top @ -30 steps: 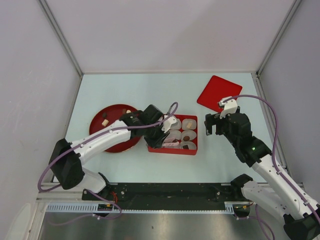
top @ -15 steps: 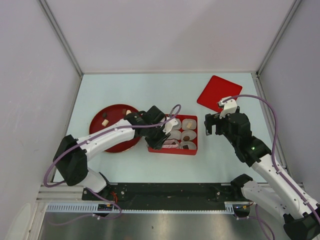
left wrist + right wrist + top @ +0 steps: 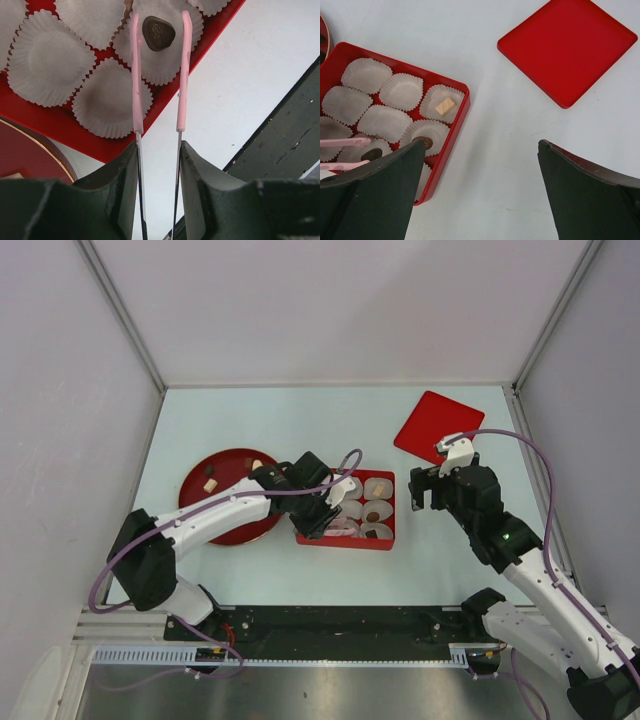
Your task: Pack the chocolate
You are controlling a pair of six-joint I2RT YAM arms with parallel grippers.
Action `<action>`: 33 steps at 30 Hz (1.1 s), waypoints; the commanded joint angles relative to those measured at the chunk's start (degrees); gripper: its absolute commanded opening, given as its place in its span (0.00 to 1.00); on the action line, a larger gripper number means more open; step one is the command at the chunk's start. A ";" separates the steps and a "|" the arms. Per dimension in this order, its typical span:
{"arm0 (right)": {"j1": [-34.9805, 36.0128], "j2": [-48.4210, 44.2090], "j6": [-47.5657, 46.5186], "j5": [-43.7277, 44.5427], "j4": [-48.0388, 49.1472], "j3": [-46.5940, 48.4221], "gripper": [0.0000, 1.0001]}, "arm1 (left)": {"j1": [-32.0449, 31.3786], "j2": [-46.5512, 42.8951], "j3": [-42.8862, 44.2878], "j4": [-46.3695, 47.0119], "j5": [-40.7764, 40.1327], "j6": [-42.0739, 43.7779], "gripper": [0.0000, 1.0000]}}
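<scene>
Dark brown chocolate (image 3: pixel 158 33) lying in a paper cup (image 3: pixel 161 70) between the parted pink tongs (image 3: pixel 135 85) clasped by the left gripper (image 3: pixel 158 146); right gripper (image 3: pixel 481 144) spread wide.

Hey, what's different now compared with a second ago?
The left arm's elbow swung right, lowering the left gripper slightly over the red box. It holds the pink tongs, whose tips now sit just clear of a dark chocolate lying in a paper cup, apparently released. The right gripper, the red plate and the red lid stayed put.
</scene>
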 commanded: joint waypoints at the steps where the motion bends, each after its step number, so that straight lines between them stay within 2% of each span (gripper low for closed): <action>1: 0.28 -0.35 -0.23 -0.10 1.64 0.11 0.99 | -0.31 -1.68 1.83 0.96 0.62 0.57 0.40; 11: 0.28 -0.70 -0.32 -0.28 1.82 0.11 0.99 | -0.04 -9.58 1.30 3.34 -2.81 -2.76 0.36; 16: 0.36 -0.96 -0.23 -0.45 1.82 0.11 1.00 | 2.06 -12.93 1.04 1.94 -10.09 -9.08 0.35; 26: 0.54 -0.70 -0.23 -1.50 2.34 0.11 0.99 | 9.79 -22.77 -4.75 -4.48 -25.47 -23.85 0.35; 33: 0.89 -0.52 0.12 -2.30 2.34 0.11 0.99 | 17.26 -27.08 -9.42 -10.98 -27.95 -33.25 0.35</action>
